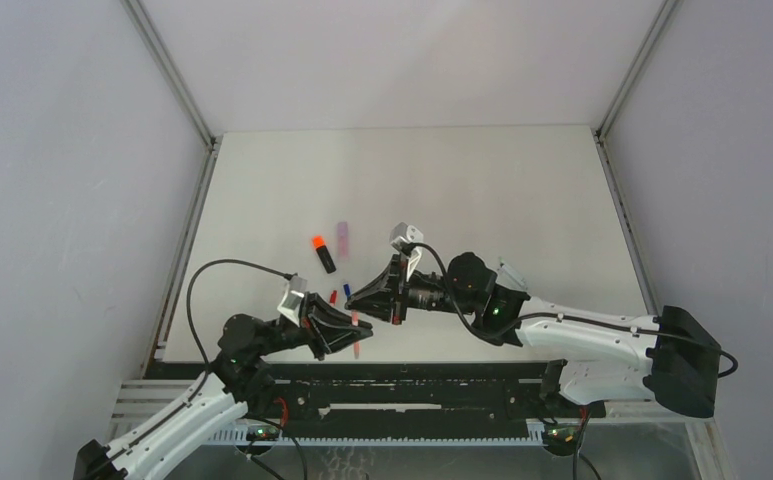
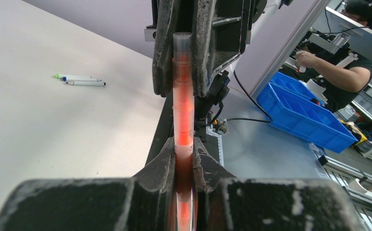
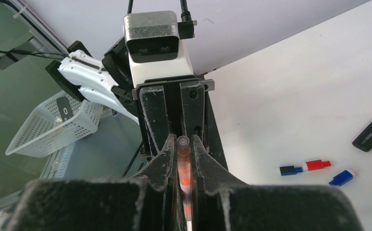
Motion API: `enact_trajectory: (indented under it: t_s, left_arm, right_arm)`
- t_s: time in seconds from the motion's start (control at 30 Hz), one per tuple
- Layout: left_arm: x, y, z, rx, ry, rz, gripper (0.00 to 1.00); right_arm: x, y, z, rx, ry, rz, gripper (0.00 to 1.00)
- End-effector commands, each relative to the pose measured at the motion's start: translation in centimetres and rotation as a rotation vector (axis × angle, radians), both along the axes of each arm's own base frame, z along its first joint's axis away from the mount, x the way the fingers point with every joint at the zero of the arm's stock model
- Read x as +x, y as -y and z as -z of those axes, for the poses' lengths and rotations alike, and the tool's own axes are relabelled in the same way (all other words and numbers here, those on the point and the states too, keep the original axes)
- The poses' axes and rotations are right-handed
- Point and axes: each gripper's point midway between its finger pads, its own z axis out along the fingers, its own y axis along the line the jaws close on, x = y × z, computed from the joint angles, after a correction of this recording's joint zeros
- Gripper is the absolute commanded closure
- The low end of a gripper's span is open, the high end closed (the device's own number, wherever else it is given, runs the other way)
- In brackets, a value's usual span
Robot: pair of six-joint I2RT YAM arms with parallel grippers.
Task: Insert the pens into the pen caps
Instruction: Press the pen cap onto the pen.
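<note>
While tip-to-tip, pincers (red pen between)

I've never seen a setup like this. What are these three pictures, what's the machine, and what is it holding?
These are two robot arms bolted to a table, each ending in a two-finger gripper. One picture looks down from above; the other two come from cameras on the wrists. The left gripper and right gripper both pinch the same thin red pen. On the table lie a black orange-tipped highlighter, a lilac highlighter, a red cap and a blue cap.
</note>
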Motion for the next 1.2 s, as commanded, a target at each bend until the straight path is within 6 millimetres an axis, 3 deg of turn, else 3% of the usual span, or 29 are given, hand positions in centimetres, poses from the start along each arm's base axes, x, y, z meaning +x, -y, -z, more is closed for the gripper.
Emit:
enact_trajectory:
  t_s: [0.0, 0.47, 0.6, 0.67, 0.77, 0.9, 0.93, 1.03, 1.07, 1.17]
  left_arm:
    - [-1.0, -4.9, -17.0, -0.436, 0.342, -0.182, 1.0]
    - [-1.8, -6.4, -18.4, -0.441, 0.401, -0.233, 1.0]
    - [-1.5, -6.3, -18.2, -0.432, 0.392, -0.238, 1.0]
    - [-0.9, -6.0, -17.5, -0.406, 0.381, -0.252, 1.0]
    - [0.3, -5.0, -15.5, -0.313, 0.353, -0.263, 1.0]
    - [2.7, -3.3, -10.9, -0.172, 0.243, -0.272, 1.0]
    - [3.4, -2.9, -9.5, -0.137, 0.202, -0.276, 1.0]
    - [5.2, -2.0, -5.5, -0.035, 0.076, -0.294, 1.0]
    - [5.6, -1.9, -4.3, 0.001, 0.037, -0.306, 1.0]
    - [7.1, -2.2, -0.9, 0.122, -0.069, -0.37, 1.0]
  right_arm:
    - [-10.1, 4.7, 14.2, -0.495, -0.29, -0.354, 1.0]
    - [-13.0, 8.1, 17.6, -0.663, -0.327, -0.479, 1.0]
    - [-12.8, 8.3, 17.8, -0.675, -0.32, -0.473, 1.0]
    - [-11.7, 7.8, 17.4, -0.656, -0.299, -0.42, 1.0]
    - [-8.9, 6.1, 15.0, -0.566, -0.259, -0.297, 1.0]
    - [-4.6, 3.5, 10.0, -0.407, -0.145, -0.128, 0.99]
    - [-3.5, 3.0, 8.6, -0.365, -0.113, -0.096, 0.94]
    - [-1.1, 2.5, 4.5, -0.261, -0.024, -0.023, 0.65]
    - [-0.5, 2.7, 3.0, -0.229, 0.008, -0.006, 0.54]
    - [1.2, 4.4, 0.1, -0.185, 0.089, 0.081, 0.37]
